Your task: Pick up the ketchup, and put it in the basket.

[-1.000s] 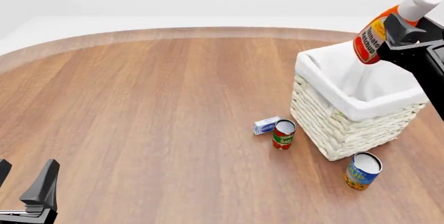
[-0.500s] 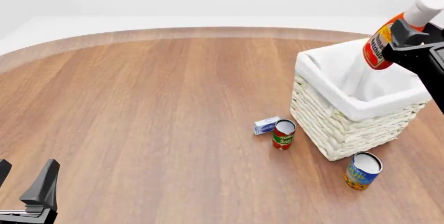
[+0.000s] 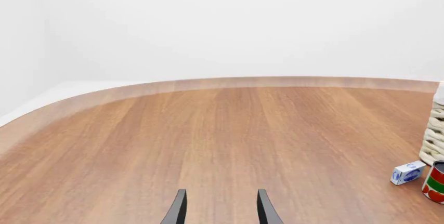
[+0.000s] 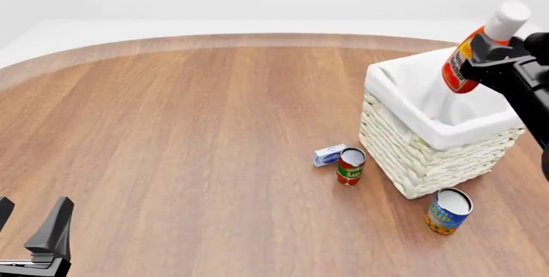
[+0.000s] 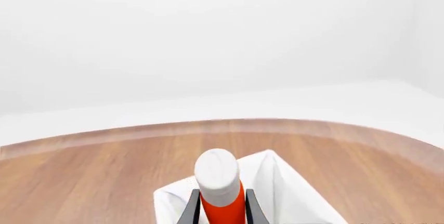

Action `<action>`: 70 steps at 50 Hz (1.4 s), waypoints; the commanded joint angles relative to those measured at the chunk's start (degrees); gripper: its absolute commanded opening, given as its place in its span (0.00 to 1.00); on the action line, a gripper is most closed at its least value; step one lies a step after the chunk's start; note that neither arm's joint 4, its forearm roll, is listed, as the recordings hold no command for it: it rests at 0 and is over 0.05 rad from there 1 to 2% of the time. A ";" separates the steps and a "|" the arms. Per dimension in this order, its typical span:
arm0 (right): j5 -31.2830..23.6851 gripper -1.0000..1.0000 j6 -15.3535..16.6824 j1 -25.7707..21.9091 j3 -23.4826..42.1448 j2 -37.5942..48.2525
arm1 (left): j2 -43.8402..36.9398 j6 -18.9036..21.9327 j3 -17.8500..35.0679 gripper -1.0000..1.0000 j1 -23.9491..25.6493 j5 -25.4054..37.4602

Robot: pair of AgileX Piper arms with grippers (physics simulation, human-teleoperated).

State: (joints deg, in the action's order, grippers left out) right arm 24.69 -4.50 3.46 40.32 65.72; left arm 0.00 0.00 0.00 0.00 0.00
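The ketchup point(image 4: 467, 62), a red-orange bottle with a white cap, is tilted and held in the air over the basket point(image 4: 425, 155), a large cream wicker basket with a white lining. My right gripper point(image 4: 485, 45) is shut on the ketchup near its neck. In the right wrist view the ketchup point(image 5: 220, 195) sits between the fingers point(image 5: 188, 211), with the basket point(image 5: 277, 182) lining below it. My left gripper point(image 4: 35, 232) is open and empty at the near left table edge; it also shows in the left wrist view point(image 3: 218, 208).
A red-and-green can point(image 4: 350, 165) and a small blue-white box point(image 4: 330, 155) stand just left of the basket. A blue-and-yellow can point(image 4: 448, 211) stands in front of the basket. The can point(image 3: 435, 182) and box point(image 3: 407, 172) also show in the left wrist view.
My right gripper with the ketchup swung slightly right, then back left and a little lower over the basket. The left arm has not moved.
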 commanded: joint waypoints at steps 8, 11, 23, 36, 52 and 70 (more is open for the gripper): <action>-1.05 0.00 -0.01 0.47 1.25 1.75 | 0.00 0.00 0.00 1.00 0.00 0.00; -1.33 0.00 0.13 0.88 1.32 1.67 | 0.00 0.00 0.00 1.00 0.00 0.00; -1.61 0.00 0.51 1.19 1.62 2.32 | 0.00 0.00 0.00 1.00 0.00 0.00; -1.80 0.00 0.83 1.32 2.16 3.55 | 0.00 0.00 0.00 1.00 0.00 0.00; -2.16 0.00 0.97 0.50 2.38 4.56 | 0.00 0.00 0.00 1.00 0.00 0.00; -2.41 0.00 1.25 0.96 2.85 7.06 | 0.00 0.00 0.00 1.00 0.00 0.00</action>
State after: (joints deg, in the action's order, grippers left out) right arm 22.22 -2.53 4.24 42.63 71.67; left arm 0.00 0.00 0.00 0.00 0.00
